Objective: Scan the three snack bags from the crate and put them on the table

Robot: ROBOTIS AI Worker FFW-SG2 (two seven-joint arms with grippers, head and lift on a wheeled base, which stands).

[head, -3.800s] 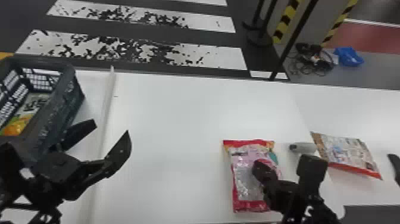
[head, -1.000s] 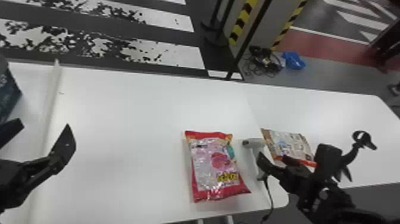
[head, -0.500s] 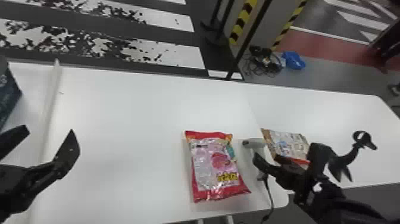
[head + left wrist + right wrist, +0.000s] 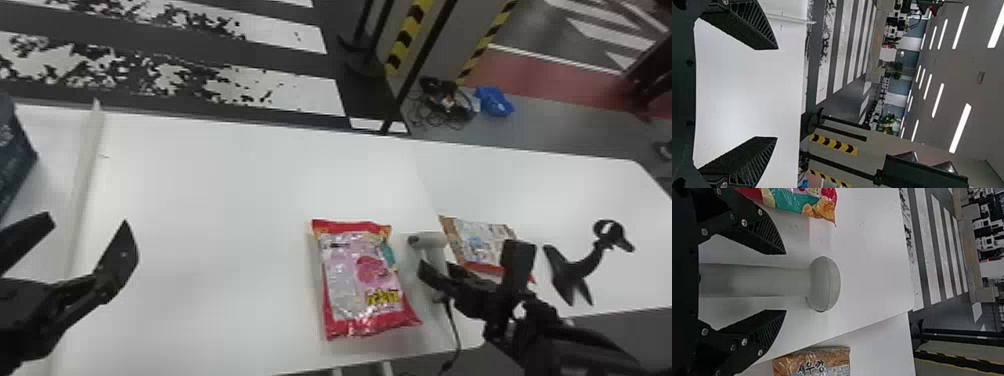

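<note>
"How far along are you?"

"Partway, I'd judge. At your far left the crate point(image 4: 15, 155) is cut off by the view's edge, so you can't tell what it holds. Your left tool point(image 4: 777, 93) is spread wide with nothing in it. Next, the pink bag point(image 4: 357, 280) lies flat on the main bench point(image 4: 225, 200), just left of the scanner point(image 4: 432, 240), probably waiting for you to scan it."

"And your right tool point(image 4: 786, 282)?"

"Its fingers stand well apart around the scanner's handle, a gap on each side, so you have hold of nothing there either. Farther right, the brown bag point(image 4: 480, 247) lies on the side bench point(image 4: 525, 180), so you can probably count that one finished. (You can't see a scan mark on it, mind.) The pink one needs scanning and moving, then the third bag, perhaps in your crate."

"Count them for me, left to right."

"You've one crate, two tools, two bags in sight of the three, one scanner, two benches and one black stand point(image 4: 575, 272)."
</note>
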